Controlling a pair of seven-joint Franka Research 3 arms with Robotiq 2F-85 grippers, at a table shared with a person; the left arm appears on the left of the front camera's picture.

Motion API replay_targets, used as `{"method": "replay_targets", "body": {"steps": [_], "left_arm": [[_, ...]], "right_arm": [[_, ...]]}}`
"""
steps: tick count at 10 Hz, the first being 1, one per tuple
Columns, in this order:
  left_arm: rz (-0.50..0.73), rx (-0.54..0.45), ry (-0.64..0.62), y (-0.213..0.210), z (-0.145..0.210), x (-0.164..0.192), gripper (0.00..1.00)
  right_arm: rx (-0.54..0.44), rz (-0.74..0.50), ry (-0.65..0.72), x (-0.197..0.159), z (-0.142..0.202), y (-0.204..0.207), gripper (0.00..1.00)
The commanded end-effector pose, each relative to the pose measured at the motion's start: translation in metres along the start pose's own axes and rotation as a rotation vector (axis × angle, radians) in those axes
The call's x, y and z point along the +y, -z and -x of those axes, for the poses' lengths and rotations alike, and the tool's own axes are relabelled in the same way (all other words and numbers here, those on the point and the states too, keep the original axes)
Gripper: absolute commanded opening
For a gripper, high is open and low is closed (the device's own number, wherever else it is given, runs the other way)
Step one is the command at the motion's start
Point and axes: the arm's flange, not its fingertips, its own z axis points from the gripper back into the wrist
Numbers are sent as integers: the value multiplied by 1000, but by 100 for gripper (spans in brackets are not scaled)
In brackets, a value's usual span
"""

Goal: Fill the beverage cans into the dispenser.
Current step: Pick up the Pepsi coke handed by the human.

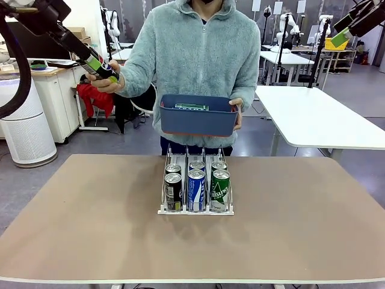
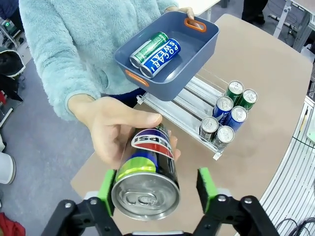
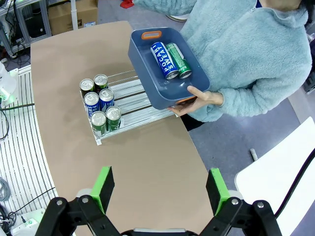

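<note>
A black beverage can [image 2: 147,169] with a blue, red and lime label lies in the person's hand [image 2: 110,130], high at the left beyond the table. My left gripper [image 2: 155,189] stands open around its silver top, one green pad [image 2: 107,191] against it, the other a little off. In the front view that gripper [image 1: 103,71] meets the hand. The white dispenser [image 1: 195,211] at the table's middle holds several cans [image 1: 196,189] in three lanes. My right gripper [image 3: 160,189] hangs open and empty, high at the right [image 1: 343,37].
The person's other hand holds a dark blue bin [image 1: 198,123] over the dispenser's far end; a blue-and-white can [image 2: 161,56] and a green can [image 2: 147,48] lie in it. Bare tabletop [image 1: 78,223] spreads on both sides of the dispenser. A white table [image 1: 325,120] stands beyond.
</note>
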Motion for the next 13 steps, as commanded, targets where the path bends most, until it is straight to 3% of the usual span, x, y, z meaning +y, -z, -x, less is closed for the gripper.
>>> {"method": "replay_targets", "body": {"steps": [1,2,5,13], "left_arm": [[10,11,-11,0,0,2,25],[15,10,-16,-1,1,2,0],[6,-10,-27,-1,1,3,3],[19,9,6,-6,3,1,0]], "right_arm": [[5,-1,-3,1,1,1,100],[5,-1,-3,1,1,1,100],[5,-1,-3,1,1,1,100],[5,-1,-3,1,1,1,100]]}}
